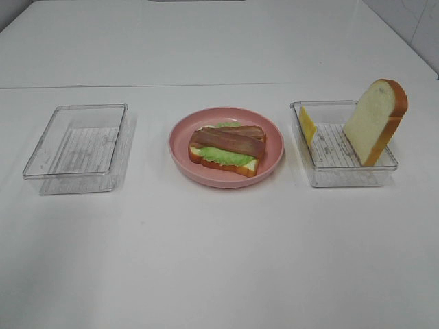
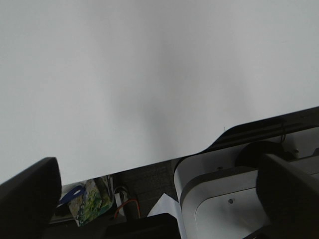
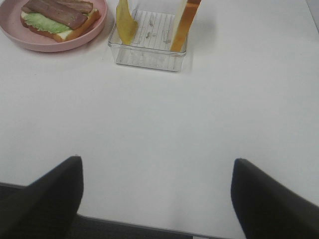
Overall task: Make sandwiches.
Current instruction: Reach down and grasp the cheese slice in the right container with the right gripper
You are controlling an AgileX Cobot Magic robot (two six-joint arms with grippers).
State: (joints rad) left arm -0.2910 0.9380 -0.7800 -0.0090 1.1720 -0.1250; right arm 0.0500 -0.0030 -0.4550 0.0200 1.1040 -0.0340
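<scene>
On the pink plate (image 1: 226,182) lies a half-built sandwich: one bread slice (image 1: 226,168), green lettuce (image 1: 226,156) and brown bacon strips (image 1: 230,140) on top. A second bread slice (image 1: 374,120) stands on edge in the right clear tray (image 1: 343,177), and a yellow cheese square (image 1: 306,125) leans against that tray's left wall. The exterior high view shows neither gripper. My right gripper (image 3: 162,194) is open over bare table, well short of the tray (image 3: 149,59) and plate (image 3: 50,46). My left gripper (image 2: 159,189) is open at the table's near edge, holding nothing.
An empty clear tray (image 1: 75,179) stands left of the plate. In the left wrist view the table edge, the robot's white base (image 2: 219,199) and some clutter on the floor show below the gripper.
</scene>
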